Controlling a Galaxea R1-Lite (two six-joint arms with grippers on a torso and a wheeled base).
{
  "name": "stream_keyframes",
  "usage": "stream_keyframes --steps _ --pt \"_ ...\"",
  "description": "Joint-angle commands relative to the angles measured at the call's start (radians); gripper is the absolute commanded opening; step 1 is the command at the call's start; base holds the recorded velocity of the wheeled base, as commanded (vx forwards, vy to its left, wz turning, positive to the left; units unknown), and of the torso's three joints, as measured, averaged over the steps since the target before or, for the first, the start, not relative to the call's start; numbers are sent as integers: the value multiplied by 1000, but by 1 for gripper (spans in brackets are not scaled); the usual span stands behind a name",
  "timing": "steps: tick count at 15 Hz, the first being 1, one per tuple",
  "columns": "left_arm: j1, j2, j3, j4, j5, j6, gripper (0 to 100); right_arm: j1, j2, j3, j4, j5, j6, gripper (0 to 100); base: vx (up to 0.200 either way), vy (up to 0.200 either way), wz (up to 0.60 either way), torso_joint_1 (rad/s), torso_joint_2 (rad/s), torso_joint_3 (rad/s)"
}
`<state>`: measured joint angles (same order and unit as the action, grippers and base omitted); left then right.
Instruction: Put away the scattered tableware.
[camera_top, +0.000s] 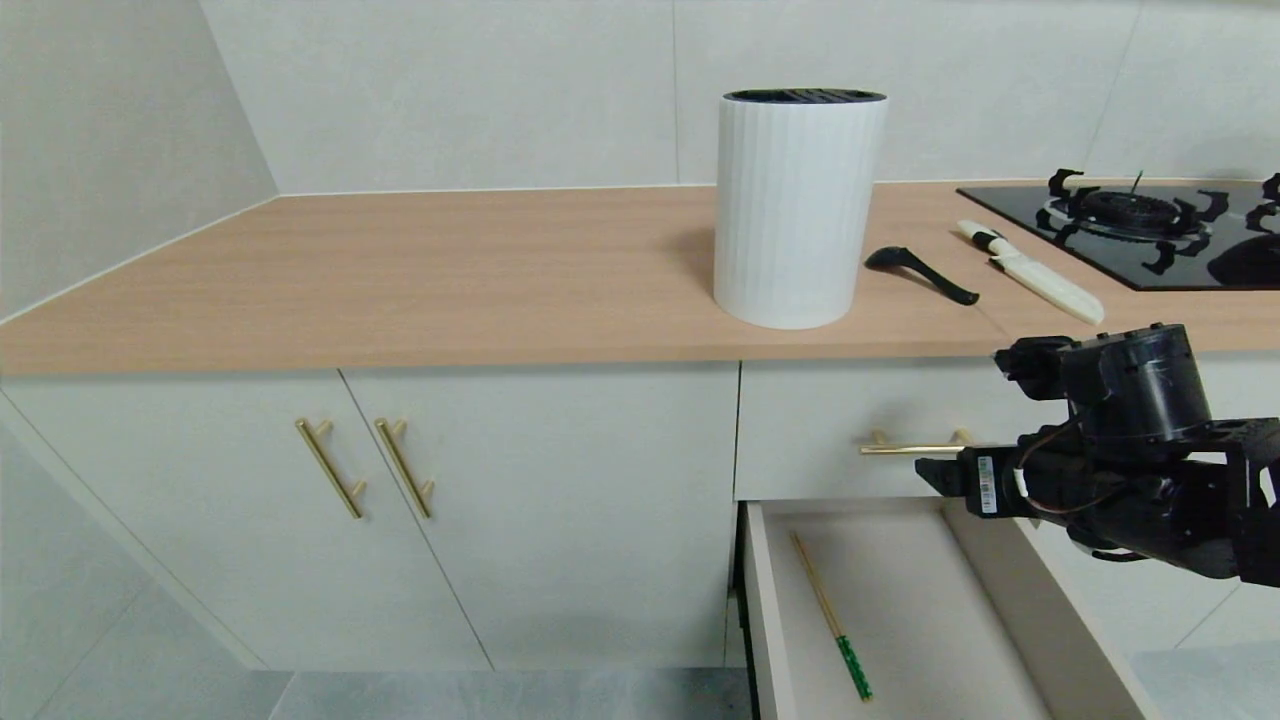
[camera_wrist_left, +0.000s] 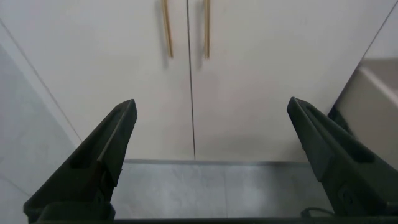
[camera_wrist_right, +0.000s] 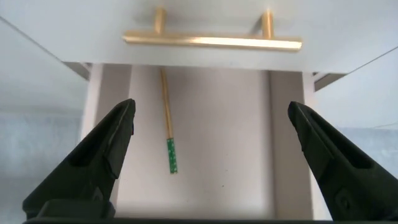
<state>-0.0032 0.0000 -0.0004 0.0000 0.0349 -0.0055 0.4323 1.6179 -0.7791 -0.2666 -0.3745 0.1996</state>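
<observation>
Right gripper (camera_wrist_right: 211, 112) jaws apart over open drawer (camera_top: 765, 600) | chopsticks (camera_top: 830, 615), maybe a pair, inside | spoon (camera_top: 920, 272), knife (camera_top: 1035, 272) at 3 o'clock of holder (camera_top: 795, 210) | left gripper (camera_wrist_left: 211, 109) spread wide facing cupboard doors (camera_wrist_left: 249, 93)

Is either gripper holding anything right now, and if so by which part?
Nothing is held. The left gripper and right gripper are both open and empty; the chopsticks lie loose in the open drawer.

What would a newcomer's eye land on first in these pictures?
The tall white ribbed holder standing on the wooden counter, with a black ladle and a white knife lying to its right. Below, an open drawer holds green-tipped chopsticks, the right gripper open above it.
</observation>
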Motion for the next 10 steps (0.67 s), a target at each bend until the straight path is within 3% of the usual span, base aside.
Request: stream_keyframes --steps 1,10 --pt "0 0 0 0 0 -1 100 0 -3 0 0 0 0 100 0 0 0 173 -466 -290" --pt "0 0 0 0 0 -1 100 0 -3 0 0 0 -5 100 0 0 0 197 -480 -282"
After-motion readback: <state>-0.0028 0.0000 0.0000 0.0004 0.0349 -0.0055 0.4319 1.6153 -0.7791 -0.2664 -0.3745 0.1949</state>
